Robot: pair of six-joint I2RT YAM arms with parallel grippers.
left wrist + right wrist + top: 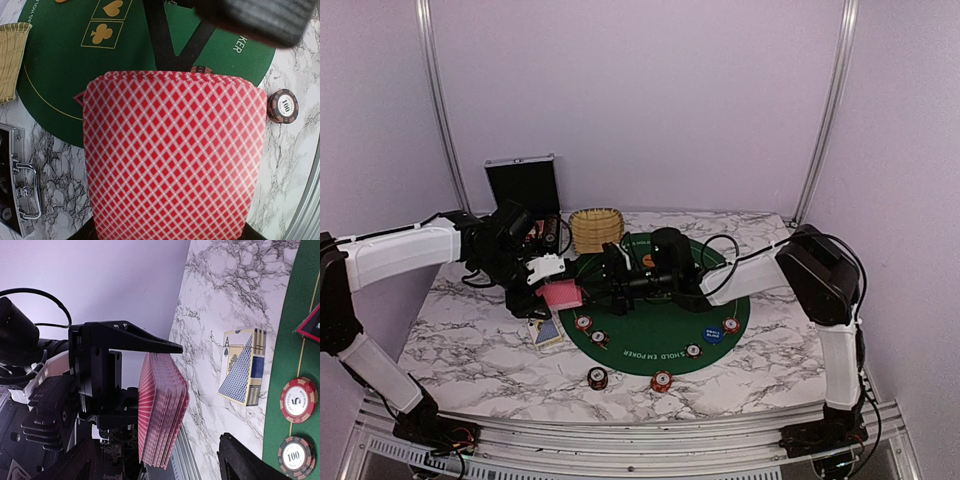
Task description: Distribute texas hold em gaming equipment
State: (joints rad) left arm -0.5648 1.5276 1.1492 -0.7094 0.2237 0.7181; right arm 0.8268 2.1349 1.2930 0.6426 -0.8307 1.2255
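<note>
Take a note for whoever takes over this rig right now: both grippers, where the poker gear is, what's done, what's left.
Left gripper: shut on the red deck, held above the left edge of the mat.
Right gripper: open, empty, facing the deck.
Chips: four along the mat's near rim, two off it on the table.
Blue disc is on the mat at right, orange disc near its far side.
Card box lies on the table beside the mat.
Done: chips and discs are out.
Left: no dealt cards visible, so dealing from the deck is probably next.
</note>
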